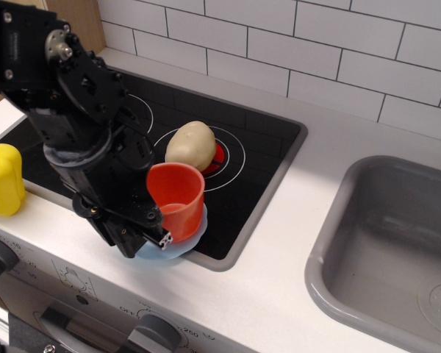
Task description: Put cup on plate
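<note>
The red-orange cup point(178, 200) stands a little tilted in the well of the light blue plate point(201, 223), at the front edge of the black hob. The cup and the arm cover most of the plate; only its right and front rim show. My black gripper point(154, 226) is at the cup's left side, low against the plate. Its fingers appear closed on the cup's wall, though the arm hides the exact contact. The cup's handle is hidden.
A beige potato point(191, 144) lies on the hob's right burner just behind the cup. A yellow toy bell pepper stands at the left counter edge. A grey sink point(397, 250) is at the right. Knobs point(156, 334) line the front panel.
</note>
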